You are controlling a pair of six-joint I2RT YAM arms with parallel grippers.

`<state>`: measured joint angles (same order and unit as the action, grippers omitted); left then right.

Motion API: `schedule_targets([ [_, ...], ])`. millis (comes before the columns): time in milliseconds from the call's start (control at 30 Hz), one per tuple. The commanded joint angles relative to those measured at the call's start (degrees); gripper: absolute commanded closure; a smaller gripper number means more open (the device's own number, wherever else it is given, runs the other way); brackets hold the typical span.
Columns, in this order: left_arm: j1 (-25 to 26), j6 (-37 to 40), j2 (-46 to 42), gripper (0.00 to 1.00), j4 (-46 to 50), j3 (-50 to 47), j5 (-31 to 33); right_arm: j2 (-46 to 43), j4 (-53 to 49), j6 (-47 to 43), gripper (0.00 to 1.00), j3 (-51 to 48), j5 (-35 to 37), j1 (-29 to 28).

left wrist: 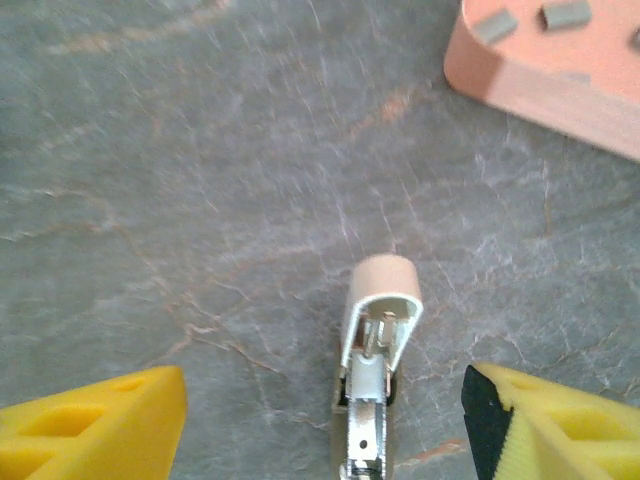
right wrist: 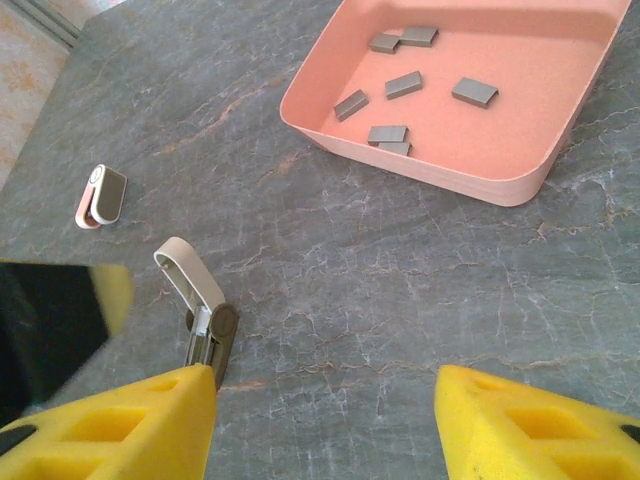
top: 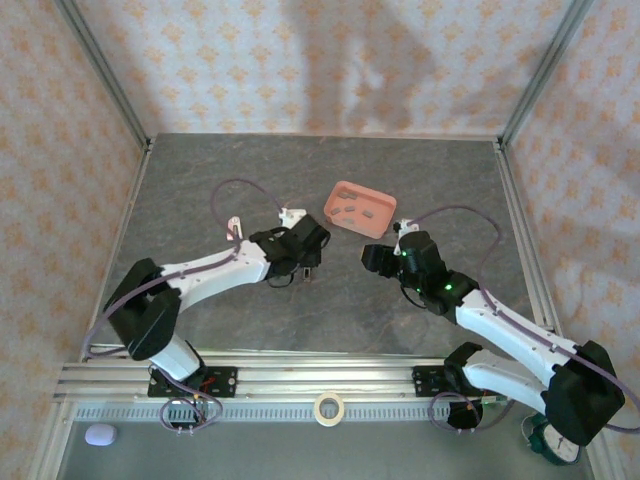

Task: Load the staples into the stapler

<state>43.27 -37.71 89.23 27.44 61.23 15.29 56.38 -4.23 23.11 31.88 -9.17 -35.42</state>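
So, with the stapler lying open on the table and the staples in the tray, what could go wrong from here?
1. The stapler lies open and loose between the left hand's spread fingers, touching neither; a brush from either could spin it or snap it shut.
2. The staples are small, flat strips, some touching each other in the pink tray; the open right hand might lift two together or slip off one.
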Motion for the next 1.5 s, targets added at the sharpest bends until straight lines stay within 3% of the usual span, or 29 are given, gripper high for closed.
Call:
schedule_targets([
  [0,-4.04,2.72,-3.1,0.25,4.18,-2.32,4.31,-0.7,-0.69,-0.6,0.4,2.05,0.75,-0.52],
  [300,-20.53,9.15,-6.97,0.24,2.43,-6.38,2.39,-0.06,-1.7,-1.1,0.41,3.1,0.45,-1.14],
  [600,-30.78,12.78,2.41,0.2,-0.41,-2.17,-3.78,2.45,-1.55,-1.49,0.41,4.2,-0.06,-1.49],
  [867,-31.84,13.81,13.72,0.2,-1.71,4.79,-8.08,3.56,-2.62,-2.27,0.41,5.25,-0.07,-1.67],
  [1267,-33.26,15.78,19.82,0.21,-1.18,10.38,-8.07,4.35,-4.35,-4.0,0.41,6.71,-0.21,-1.75],
  [1400,-33.79,15.33,19.82,0.25,-1.41,9.7,-8.88,4.51,-4.06,-4.34,0.41,6.71,-0.77,-1.76],
  [1467,-33.95,15.13,19.2,0.31,-2.94,8.39,-9.67,4.53,-3.72,-4.88,0.41,6.79,-2.24,-1.8],
])
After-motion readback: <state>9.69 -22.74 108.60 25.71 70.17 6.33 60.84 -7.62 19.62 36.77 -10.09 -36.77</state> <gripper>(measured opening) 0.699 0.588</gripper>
